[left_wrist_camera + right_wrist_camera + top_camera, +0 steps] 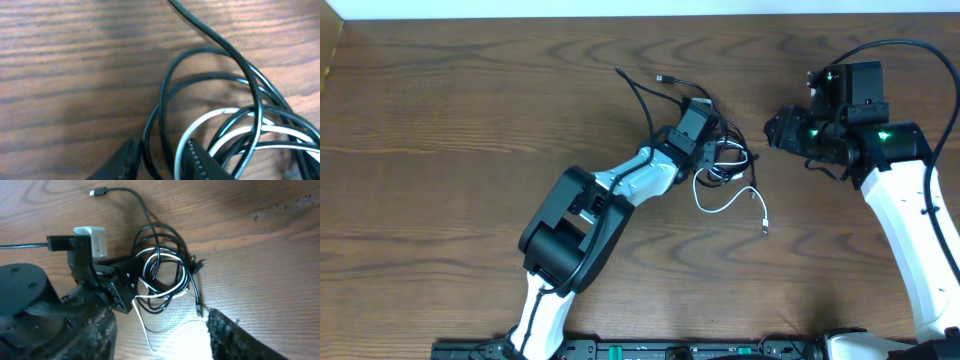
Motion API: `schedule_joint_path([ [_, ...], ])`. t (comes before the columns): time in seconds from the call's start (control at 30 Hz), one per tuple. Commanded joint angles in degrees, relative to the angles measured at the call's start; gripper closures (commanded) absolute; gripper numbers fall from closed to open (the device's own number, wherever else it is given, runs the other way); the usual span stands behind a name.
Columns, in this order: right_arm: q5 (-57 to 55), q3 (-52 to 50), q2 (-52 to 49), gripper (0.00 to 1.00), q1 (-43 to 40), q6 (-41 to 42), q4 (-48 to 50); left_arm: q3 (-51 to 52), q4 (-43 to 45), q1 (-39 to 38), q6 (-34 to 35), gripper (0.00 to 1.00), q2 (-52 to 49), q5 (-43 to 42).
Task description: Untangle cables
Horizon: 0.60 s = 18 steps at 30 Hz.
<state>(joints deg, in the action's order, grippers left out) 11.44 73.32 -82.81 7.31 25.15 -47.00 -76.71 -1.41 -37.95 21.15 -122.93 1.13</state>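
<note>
Three strands, two black and one white, are seen between the narrowly parted jaws of the left gripper (160, 162), with nothing yet pinched. It is set low at the 9 o'clock edge of the knot, probably so that side can be pinned or drawn out. The cables (722, 160) are bunched in overlapping loops. A black lead (641, 94) is run off toward 11 o'clock, and a white tail (761, 212) is trailed toward 5 o'clock. At 2 o'clock the right gripper (775, 130) is held wide and clear of the knot, likely so a loose loop can be chosen.
</note>
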Motion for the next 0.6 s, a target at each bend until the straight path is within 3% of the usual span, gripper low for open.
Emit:
schedule_joint_path([
  [0.0,-0.9,0.0,0.3,0.43,-0.2,-0.6,-0.2,1.0,-3.6,-2.8,0.3,0.78,-3.3,9.6],
  [0.1,-1.0,0.0,0.2,0.41,-0.2,-0.6,-0.4,1.0,-4.6,-4.7,0.4,0.92,-3.3,14.8],
  [0.2,-1.0,0.0,0.2,0.4,-0.2,-1.7,-0.9,1.0,-6.1,-4.7,0.5,0.92,-0.5,13.7],
  [0.47,0.6,0.0,0.2,0.39,-0.2,-2.6,-0.1,1.0,-14.9,-1.7,0.5,0.93,22.1,-3.1],
  [0.57,6.1,0.0,0.2,0.38,-0.1,-5.7,1.8,1.0,-17.4,-0.3,0.5,0.92,29.6,-9.4],
])
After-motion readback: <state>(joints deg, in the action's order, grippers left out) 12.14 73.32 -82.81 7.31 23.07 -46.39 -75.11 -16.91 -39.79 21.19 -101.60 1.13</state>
